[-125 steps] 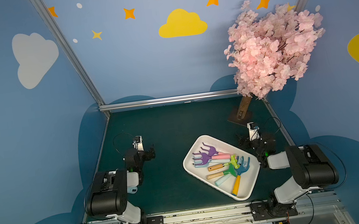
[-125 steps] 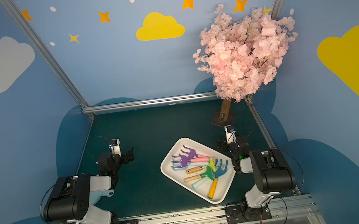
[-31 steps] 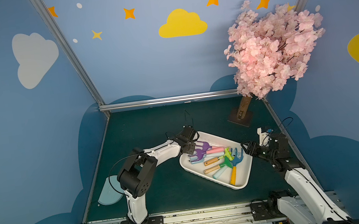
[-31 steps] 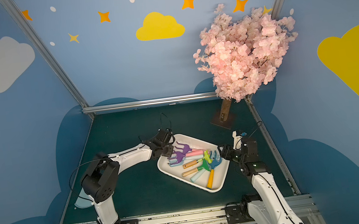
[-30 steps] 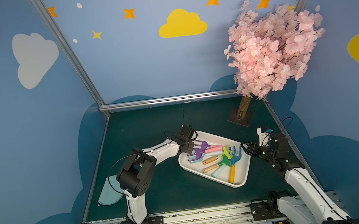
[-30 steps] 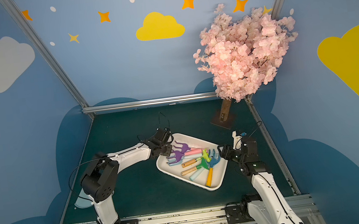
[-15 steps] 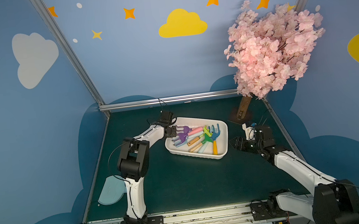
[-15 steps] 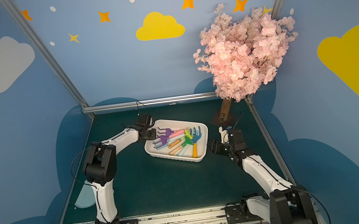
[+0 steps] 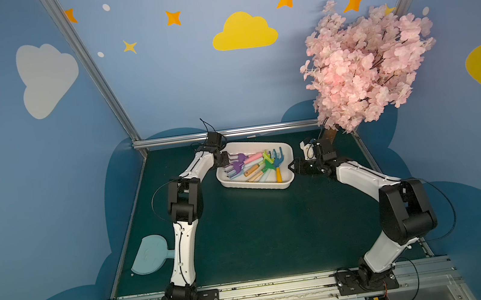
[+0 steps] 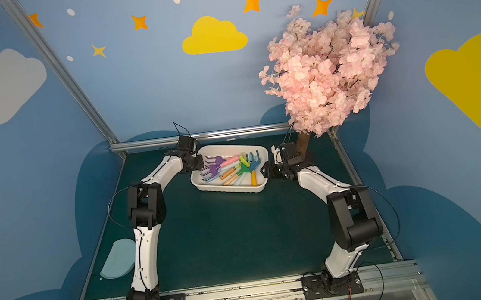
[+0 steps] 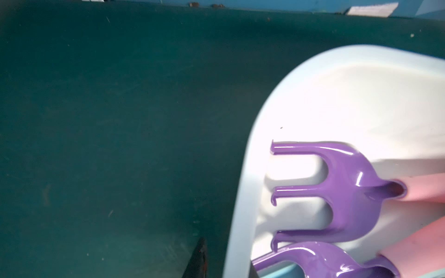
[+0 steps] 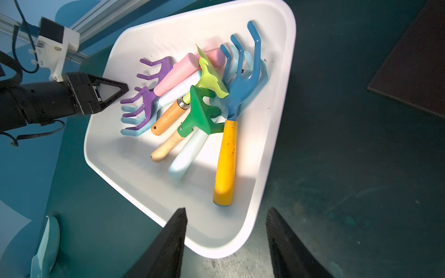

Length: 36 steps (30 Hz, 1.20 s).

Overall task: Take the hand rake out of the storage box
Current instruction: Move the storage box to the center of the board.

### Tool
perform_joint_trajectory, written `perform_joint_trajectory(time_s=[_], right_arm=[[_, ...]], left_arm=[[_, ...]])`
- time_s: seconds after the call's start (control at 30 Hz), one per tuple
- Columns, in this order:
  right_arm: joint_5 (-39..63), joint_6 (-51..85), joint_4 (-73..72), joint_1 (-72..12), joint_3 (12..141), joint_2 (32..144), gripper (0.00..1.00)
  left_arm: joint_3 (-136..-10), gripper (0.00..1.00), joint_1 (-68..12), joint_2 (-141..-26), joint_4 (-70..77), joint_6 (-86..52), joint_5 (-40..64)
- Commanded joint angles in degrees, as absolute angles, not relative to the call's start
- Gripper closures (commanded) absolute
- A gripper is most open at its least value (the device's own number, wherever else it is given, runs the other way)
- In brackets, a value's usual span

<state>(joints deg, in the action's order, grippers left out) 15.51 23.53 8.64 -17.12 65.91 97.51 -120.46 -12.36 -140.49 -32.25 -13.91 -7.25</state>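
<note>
**Far half of the bench, seen in both top views and both wrist views.** The storage box [image 9: 253, 187] [image 10: 228, 191] lies flat on the dark green bench [image 9: 259, 233]. It is close to the rear rail and between the two arms.

A crossed heap of hand rakes [image 12: 192, 101] fills the box, all within the rim:
- Two purple-headed rakes [image 11: 346, 187] [image 12: 144, 108] with pink handles lie nearest the left arm.
- A green-headed rake [image 12: 199, 113] and a lime-headed rake [image 12: 212, 79], both on wooden handles, occupy the middle.
- Pale blue rakes [image 12: 187, 154] lie underneath.
- A blue-headed rake [image 12: 226, 158] with a yellow handle lies nearest the right arm.

The left fingers [image 12: 122, 87] are clenched on the rim at one short end of the box. In the left wrist view the rim passes beside one finger, which sits on the bench side.

The right fingers [image 12: 168, 248] stand apart and grasp nothing. They are at the opposite end, where a rounded corner of the box shows between them. Whether either finger touches that corner cannot be told.

A pink blossom tree [image 9: 364, 68] stands in the far corner on the right arm's side, on a dark brown base board [image 12: 414, 60]. A pale blue flat piece [image 9: 149, 259] lies at the bench's edge on the left arm's side.
</note>
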Motion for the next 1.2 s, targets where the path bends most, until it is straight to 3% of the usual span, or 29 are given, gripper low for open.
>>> perform_joint_trajectory(time_s=[0.0,0.43,0.6,0.8,0.87,0.9,1.17], right_arm=[[14.5,23.2,12.7,-17.8,70.3,101.0,0.46],[8.6,20.0,20.4,-20.8,83.2,109.0,0.54],[6.2,18.9,24.6,-23.0,87.3,109.0,0.54],[4.6,19.5,25.8,-27.6,90.1,110.2,0.52],[3.9,19.8,26.5,-29.0,91.6,111.6,0.52],[3.1,20.0,27.1,-29.7,92.6,112.6,0.52],[1.1,21.4,29.3,-32.8,99.1,119.6,0.56]], left_arm=[[-123.1,0.79,-10.6,-143.4,-34.5,-17.4,-8.5],[-117.7,0.82,-7.2,-141.8,-31.4,-23.7,-4.1],[-118.0,0.72,-7.1,-141.1,-30.5,-22.8,-1.1],[-114.9,0.46,-7.0,-135.9,-30.7,-21.2,-1.8],[-112.9,0.21,-7.0,-133.2,-30.7,-20.6,-2.8],[-111.6,0.00,-7.0,-131.5,-30.6,-20.4,-3.8],[-92.4,0.00,-7.0,-111.6,-23.0,-21.4,-16.8]])
